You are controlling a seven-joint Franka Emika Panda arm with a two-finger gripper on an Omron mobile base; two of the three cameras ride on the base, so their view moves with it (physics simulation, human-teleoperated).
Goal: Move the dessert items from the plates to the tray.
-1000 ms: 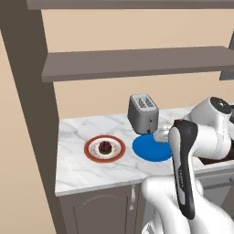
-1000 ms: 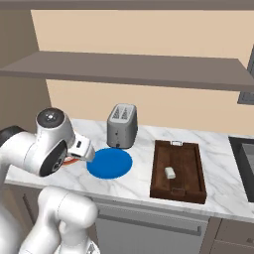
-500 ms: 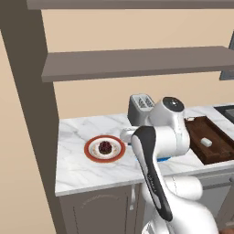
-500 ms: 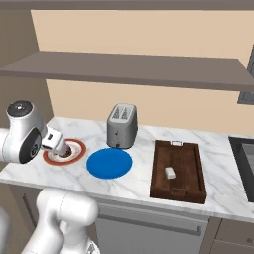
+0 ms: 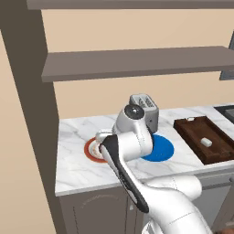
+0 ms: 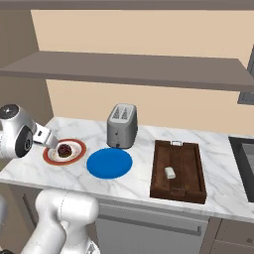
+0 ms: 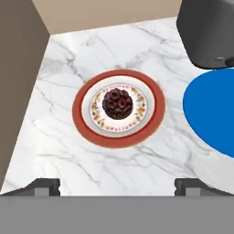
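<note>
The dark reddish-brown cupcake sits in the middle of the white plate with the red-orange rim, straight below my hand. My gripper is open, its fingertips spread wide with nothing between them. In the right base view the gripper hovers just left of and above the cupcake on its plate. The blue plate is bare. The pale cream cube lies in the dark wooden tray. In the left base view my arm hides most of the rimmed plate.
A grey toaster stands behind the blue plate, close to the rimmed plate's right. A brown wall post borders the counter's left end. A dark sink lies right of the tray. A shelf hangs overhead.
My arm has swung left from beside the blue plate to over the rimmed plate with the cupcake. The cube has stayed in the tray.
</note>
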